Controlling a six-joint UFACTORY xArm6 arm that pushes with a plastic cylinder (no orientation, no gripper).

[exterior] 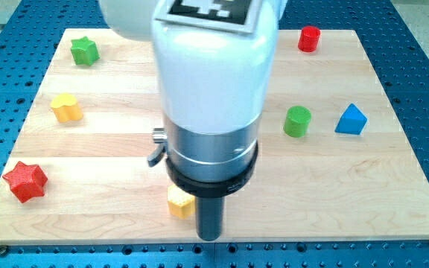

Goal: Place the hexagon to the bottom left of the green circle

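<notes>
Tip [210,237] touching yellow hexagon [179,202] on wooden board [334,193]; green circle [298,120] well apart; no jaws.

Hexagon [180,202] at counter [363,201] bottom, touching my tip [210,237] on its left, circle [298,121] up right, pyramid [351,120] beside circle, stars [25,181] far left.

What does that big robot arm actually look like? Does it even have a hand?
No hand at all. The arm is a fat, glossy white cylinder with a black-and-white square marker on top. Below it sits a brushed silver metal band, then a black ring, and from that a straight dark rod ending at my tip.
</notes>
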